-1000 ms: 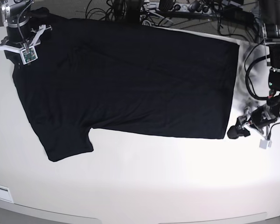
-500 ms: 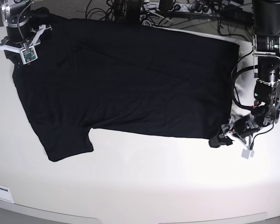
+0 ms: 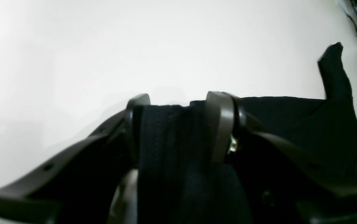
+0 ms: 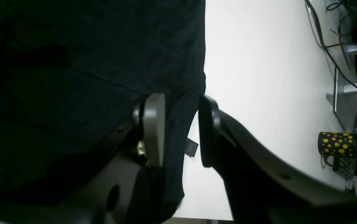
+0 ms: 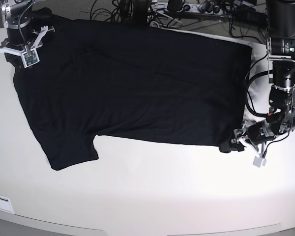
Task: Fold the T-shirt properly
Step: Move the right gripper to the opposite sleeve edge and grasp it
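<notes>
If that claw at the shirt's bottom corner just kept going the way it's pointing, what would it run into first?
The left gripper already has the black cloth T-shirt between its fingers. Straight ahead lies only bare white table, so the way looks free, though depth is hard to judge.

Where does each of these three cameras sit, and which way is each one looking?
Base: high above the table, looking down on the whole T-shirt, an arm at either side.
Left wrist: on the left arm, looking past the left tool, whose fingers straddle the shirt's hem.
Right wrist: on the right arm, looking past the right tool at the shirt's edge; a spotted mug stands beyond.
All three show the shirt and the table.
</notes>
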`<control>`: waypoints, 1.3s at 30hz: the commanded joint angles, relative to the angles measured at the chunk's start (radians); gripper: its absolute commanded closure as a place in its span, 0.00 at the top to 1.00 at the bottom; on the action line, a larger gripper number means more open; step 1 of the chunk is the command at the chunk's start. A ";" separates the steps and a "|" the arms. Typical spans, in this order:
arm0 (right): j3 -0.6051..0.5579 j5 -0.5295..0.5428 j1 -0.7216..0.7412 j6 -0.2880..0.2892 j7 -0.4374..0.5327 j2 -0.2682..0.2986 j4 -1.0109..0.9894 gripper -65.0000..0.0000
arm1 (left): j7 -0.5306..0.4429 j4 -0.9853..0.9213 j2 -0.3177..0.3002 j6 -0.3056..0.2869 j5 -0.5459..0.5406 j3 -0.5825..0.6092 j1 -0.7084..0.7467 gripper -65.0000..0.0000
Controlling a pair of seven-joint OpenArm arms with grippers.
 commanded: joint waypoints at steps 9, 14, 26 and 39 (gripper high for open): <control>0.006 -0.012 -0.005 -0.042 0.027 0.011 0.017 0.33 | 0.041 0.000 -0.009 0.031 0.048 0.000 -0.003 0.00; 0.006 -0.011 0.057 -0.040 0.061 0.012 0.017 0.33 | 0.042 0.000 -0.008 0.030 0.048 0.000 -0.003 0.00; 0.006 0.364 0.655 0.146 0.046 0.012 -0.277 0.38 | 0.061 0.000 -0.003 0.029 0.045 0.000 0.002 0.00; 0.006 0.706 1.267 0.484 -0.148 0.013 -1.175 0.55 | 0.072 0.000 -0.003 0.029 0.048 0.000 0.003 0.00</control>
